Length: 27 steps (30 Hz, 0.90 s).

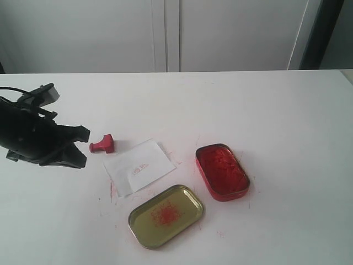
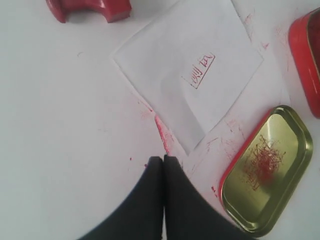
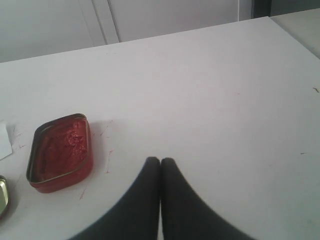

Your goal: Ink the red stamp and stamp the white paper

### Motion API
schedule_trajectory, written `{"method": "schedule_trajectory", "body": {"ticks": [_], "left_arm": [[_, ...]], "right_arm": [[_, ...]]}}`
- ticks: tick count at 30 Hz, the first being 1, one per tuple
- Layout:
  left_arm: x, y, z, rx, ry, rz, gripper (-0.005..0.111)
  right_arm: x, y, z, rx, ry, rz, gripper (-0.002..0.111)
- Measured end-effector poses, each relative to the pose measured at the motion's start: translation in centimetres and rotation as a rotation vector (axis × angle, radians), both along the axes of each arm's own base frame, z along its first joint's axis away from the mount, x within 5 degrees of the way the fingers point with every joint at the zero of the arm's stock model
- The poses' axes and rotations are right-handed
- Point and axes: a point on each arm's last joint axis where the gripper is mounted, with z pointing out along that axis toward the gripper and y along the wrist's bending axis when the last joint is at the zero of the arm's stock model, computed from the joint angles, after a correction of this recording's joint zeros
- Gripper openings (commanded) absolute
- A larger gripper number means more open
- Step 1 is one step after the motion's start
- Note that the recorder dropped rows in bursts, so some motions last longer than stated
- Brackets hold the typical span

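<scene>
The red stamp (image 2: 90, 9) looks glossy plastic, the white paper (image 2: 185, 65) matt — the tin lid (image 2: 265, 172) shiny gold-toned metal.

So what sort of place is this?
Likely an office or lab bench: white table, plain white cabinet doors behind, with a stamp, paper and ink tin laid out.

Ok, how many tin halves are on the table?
2. The red ink tin lies right of the white paper; the gold lid, smeared red, lies nearer the camera. Nothing seems hidden.
</scene>
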Motion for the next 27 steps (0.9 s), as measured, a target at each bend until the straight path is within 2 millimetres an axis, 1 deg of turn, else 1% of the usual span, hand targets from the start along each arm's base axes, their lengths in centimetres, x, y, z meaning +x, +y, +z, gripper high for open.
{"method": "schedule_trajectory", "body": {"ticks": [12, 17, 22, 27], "left_arm": [[-1.8, -1.0, 1.8, 0.147, -0.052, -0.038, 0.000], [-2.9, -1.9, 3.0, 0.187, -0.093, -0.057, 0.000], [-4.1, -2.8, 4.3, 0.192, -0.147, -0.099, 0.000], [-5.0, -2.8, 5.7, 0.204, -0.201, -0.102, 0.000]], "right_arm": [[0.0, 0.0, 0.0, 0.000, 0.000, 0.000, 0.000], [0.0, 0.0, 0.0, 0.000, 0.000, 0.000, 0.000], [0.0, 0.0, 0.0, 0.000, 0.000, 0.000, 0.000], [0.0, 0.0, 0.0, 0.000, 0.000, 0.000, 0.000]]}}
